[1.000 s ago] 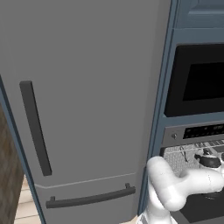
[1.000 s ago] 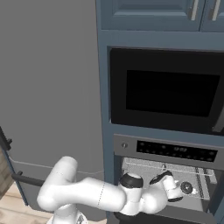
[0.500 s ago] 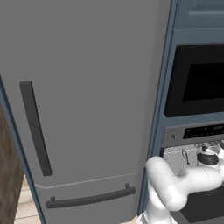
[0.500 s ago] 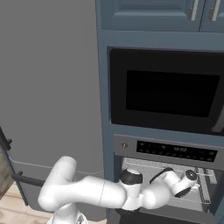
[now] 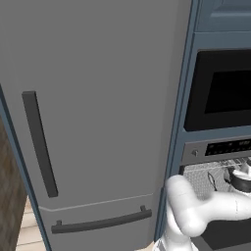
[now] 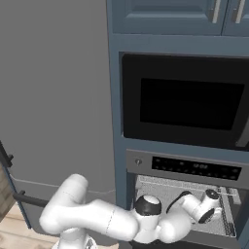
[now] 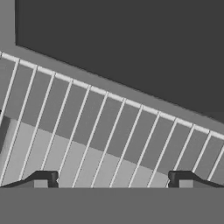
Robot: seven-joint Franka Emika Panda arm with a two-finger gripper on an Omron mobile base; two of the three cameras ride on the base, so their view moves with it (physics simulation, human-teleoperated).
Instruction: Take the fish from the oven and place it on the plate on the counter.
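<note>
My arm reaches into the open oven (image 6: 189, 168), whose control strip (image 5: 215, 149) sits above the cavity. In the right base view my hand (image 6: 208, 202) is over the wire rack (image 6: 165, 187) at the cavity's right side. Seen from the hand, my gripper (image 7: 111, 179) is open, with its dark fingertips (image 7: 43, 178) far apart and nothing between them. Below them lie the bars of the wire rack (image 7: 100, 131), and the dark oven door (image 7: 131, 39) is beyond. The fish, the plate and the counter are out of view.
A tall grey fridge (image 5: 98, 98) with dark handles (image 5: 39, 142) stands left of the oven column. A black-windowed appliance (image 6: 189, 104) sits above the oven, with blue-grey cabinet doors (image 6: 194, 14) higher up. The rack's side rails (image 6: 226, 214) are close to my hand.
The gripper's fingers have spread from nearly shut to wide open. My hand has moved right and deeper into the oven over the rack.
</note>
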